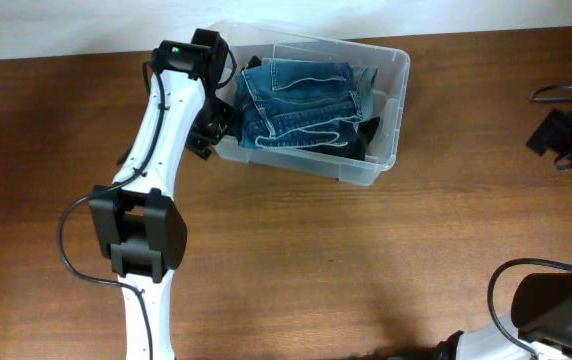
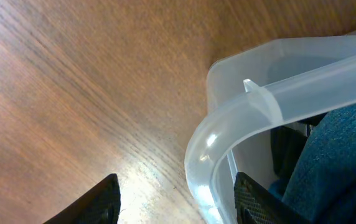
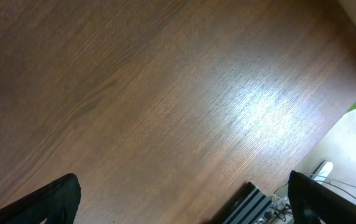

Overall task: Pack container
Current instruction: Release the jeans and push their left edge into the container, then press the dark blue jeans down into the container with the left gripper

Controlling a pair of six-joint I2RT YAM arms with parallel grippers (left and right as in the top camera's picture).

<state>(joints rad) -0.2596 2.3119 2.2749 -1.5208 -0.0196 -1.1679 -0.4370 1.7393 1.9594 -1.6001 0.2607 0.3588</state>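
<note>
The container [image 1: 378, 165], a clear plastic bin, sits at the back of the wooden table, turned at a slight angle. Folded blue jeans [image 1: 301, 100] fill it, with a dark garment [image 1: 366, 135] beside them. My left gripper [image 1: 214, 125] is at the bin's left end. In the left wrist view it [image 2: 178, 186] straddles the rounded corner of the rim [image 2: 302, 84]: one finger is outside over the table, the other inside beside the jeans [image 2: 340, 155]. A gap shows between the outer finger and the rim. My right gripper [image 3: 181, 186] hangs open over bare table.
The dark gear with cables [image 1: 566, 135] at the right of the overhead view is my right gripper, above the table. In the right wrist view, a striped block [image 3: 252, 202] and cables [image 3: 321, 171] sit past the table's edge. The left arm [image 1: 151, 150] reaches from the front left up to the bin.
</note>
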